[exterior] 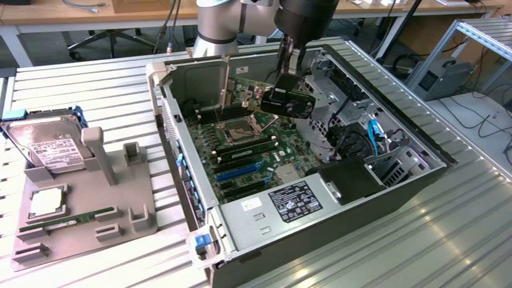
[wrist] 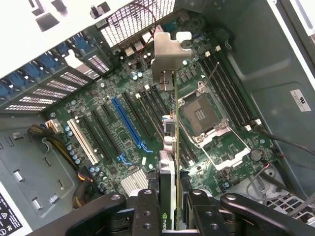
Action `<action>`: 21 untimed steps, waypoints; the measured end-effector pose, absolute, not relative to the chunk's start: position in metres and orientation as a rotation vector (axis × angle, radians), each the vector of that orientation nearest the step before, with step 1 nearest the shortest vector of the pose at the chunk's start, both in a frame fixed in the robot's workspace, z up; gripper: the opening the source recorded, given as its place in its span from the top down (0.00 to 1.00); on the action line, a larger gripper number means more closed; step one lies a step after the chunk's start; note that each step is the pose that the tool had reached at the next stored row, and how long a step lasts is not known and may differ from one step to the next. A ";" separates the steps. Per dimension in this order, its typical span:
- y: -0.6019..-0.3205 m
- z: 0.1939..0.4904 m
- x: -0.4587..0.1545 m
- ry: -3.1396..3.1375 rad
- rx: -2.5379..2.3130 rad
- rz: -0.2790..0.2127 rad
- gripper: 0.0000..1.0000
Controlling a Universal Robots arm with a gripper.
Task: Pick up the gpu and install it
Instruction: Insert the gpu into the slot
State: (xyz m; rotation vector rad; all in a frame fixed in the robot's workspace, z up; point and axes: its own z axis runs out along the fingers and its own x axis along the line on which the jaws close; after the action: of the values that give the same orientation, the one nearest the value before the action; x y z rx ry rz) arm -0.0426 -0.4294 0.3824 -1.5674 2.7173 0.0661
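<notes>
Exterior view: an open computer case (exterior: 336, 228) lies on its side on a slatted metal table (exterior: 448, 240), filling the middle of the frame. My robot arm (exterior: 217, 24) comes down from twelve o'clock. Its gripper (exterior: 282, 84) hangs inside the case, just past centre toward one o'clock, closed narrowly on the gpu (exterior: 286, 105). The card stands on edge over the green motherboard (exterior: 260, 150), dark cooler facing five o'clock, green board facing ten o'clock. It sits at about one o'clock from the cpu socket (exterior: 240, 129), close beside it. I cannot tell whether its lower edge touches a slot.

Wrist view: I look down the card's thin edge. The gripper (wrist: 170, 216) has one black finger on each face of the gpu (wrist: 168, 167), pinching it. The silver end bracket (wrist: 167, 54) is the part farthest from the camera. The card lies between a row of black slots and the cpu socket (wrist: 202, 115); a long blue slot (wrist: 129, 127) sits beyond the black ones.

Back in the exterior view, at eight o'clock a grey holder tray (exterior: 88, 237) rests on the table, well apart from the gripper. A hard drive (exterior: 48, 147) leans in it at nine o'clock, and a narrow green memory stick (exterior: 68, 221) lies flat toward seven o'clock
</notes>
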 end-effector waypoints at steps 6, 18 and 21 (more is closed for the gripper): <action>-0.429 0.382 -0.043 2.706 -1.587 0.066 0.73; -0.429 0.382 -0.042 2.690 -1.615 0.066 0.73; -0.429 0.382 -0.043 2.687 -1.620 0.066 0.73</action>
State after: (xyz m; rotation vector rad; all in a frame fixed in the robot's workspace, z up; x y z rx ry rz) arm -0.0425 -0.4295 0.3823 -1.6197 2.6874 0.0663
